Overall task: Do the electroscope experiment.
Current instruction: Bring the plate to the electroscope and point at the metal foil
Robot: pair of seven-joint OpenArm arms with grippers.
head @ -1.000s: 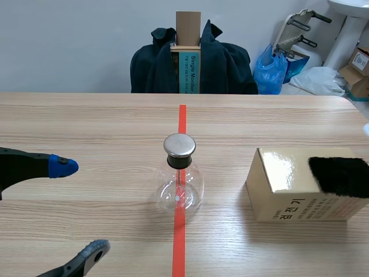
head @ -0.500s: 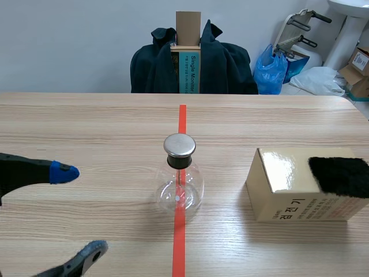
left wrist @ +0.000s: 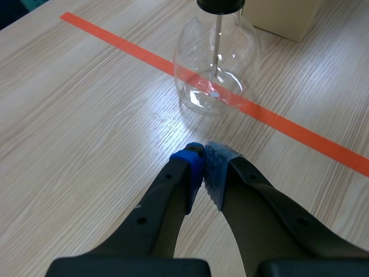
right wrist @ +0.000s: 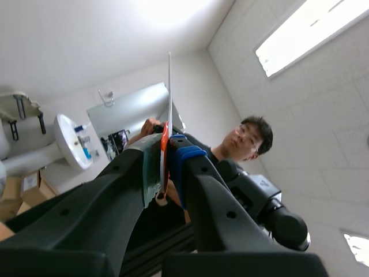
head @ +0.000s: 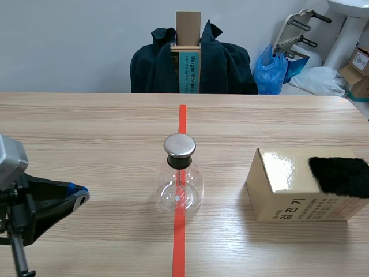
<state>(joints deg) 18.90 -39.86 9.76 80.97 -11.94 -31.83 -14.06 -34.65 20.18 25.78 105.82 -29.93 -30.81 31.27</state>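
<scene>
The left arm sits low over the tabletop (head: 115,133) on its own side. Its claw (head: 78,195) lies level and points toward the middle, pads (left wrist: 190,167) pressed together with nothing between them. The right claw (right wrist: 167,156) is tipped steeply upward, fingers pinched on a thin flat strip (right wrist: 169,86).
</scene>
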